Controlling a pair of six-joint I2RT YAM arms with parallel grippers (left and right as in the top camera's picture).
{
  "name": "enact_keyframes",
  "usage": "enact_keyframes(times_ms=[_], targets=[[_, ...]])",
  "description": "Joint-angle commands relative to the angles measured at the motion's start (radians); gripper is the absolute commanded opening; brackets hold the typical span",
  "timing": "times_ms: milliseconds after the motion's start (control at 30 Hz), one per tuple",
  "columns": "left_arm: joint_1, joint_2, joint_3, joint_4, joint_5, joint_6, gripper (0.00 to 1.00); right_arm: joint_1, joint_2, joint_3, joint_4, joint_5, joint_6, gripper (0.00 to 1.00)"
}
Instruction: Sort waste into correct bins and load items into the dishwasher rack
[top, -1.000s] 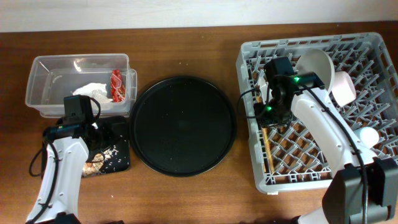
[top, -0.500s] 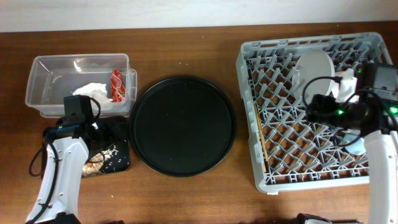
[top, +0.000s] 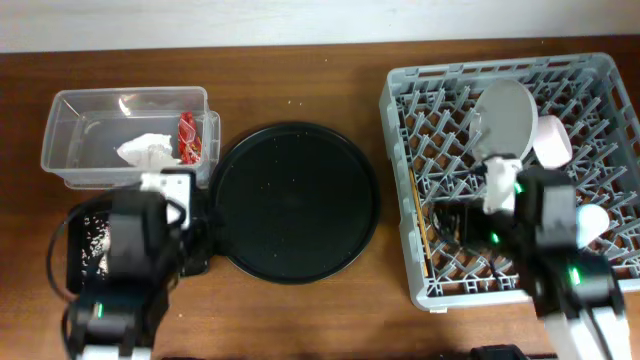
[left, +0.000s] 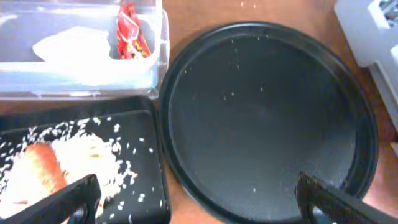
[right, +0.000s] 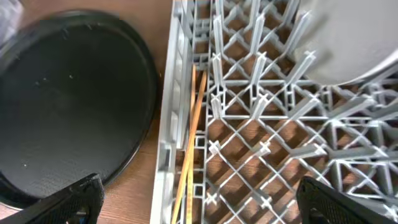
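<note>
Clock directions are taken on the overhead view, 12 o'clock at the far table edge. Dishwasher rack sits at 3 o'clock on the table. Plate stands tilted among the pegs in the rack's 12 o'clock part, with the whitish bowl just beside it at its 3 o'clock. Small pale cup is near the rack's 3 o'clock wall, partly hidden by the right arm. Chopsticks lie side by side on the grid floor along the rack's 9 o'clock wall. Clear tub is at 10 o'clock and holds the napkin and the red wrapper, wrapper toward the tub's 3 o'clock end. Shallow black tray lies just at the tub's 6 o'clock and holds rice scraps and the carrot piece. Round black tray lies at centre, carrying a few pale grains. Left gripper: fingers wide apart, nothing between them, above the meeting edges of the shallow black tray and the round black tray. Right gripper: fingers wide apart, nothing held, above the rack's 9 o'clock wall over the chopsticks.
</note>
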Motion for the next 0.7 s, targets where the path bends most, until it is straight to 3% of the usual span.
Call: enact_keyframes(times_ms=[0,67,333,500,567,667], targets=[[0.006,-0.309,-0.219,0.071,-0.03,-0.002,0.99,0.007,-0.224,-0.084,-0.006,0.062,0.011,0.98],[0.006,-0.415,-0.26,0.084,-0.03,-0.002,0.99,0.007,-0.304,-0.087,-0.016,0.062,0.011,0.98],[0.006,-0.415,-0.26,0.039,-0.03,-0.002,0.99,0.007,-0.291,-0.087,-0.02,0.062,0.011,0.98],[0.006,-0.415,-0.26,0.039,-0.03,-0.002,0.99,0.008,-0.456,-0.135,-0.021,0.095,0.011,0.98],[0.006,-0.415,-0.26,0.039,-0.03,-0.002,0.99,0.008,-0.622,-0.301,0.082,0.096,0.011,0.98],[0.006,-0.415,-0.26,0.039,-0.03,-0.002,0.99,0.008,-0.856,-0.601,0.441,0.096,0.011,0.98]])
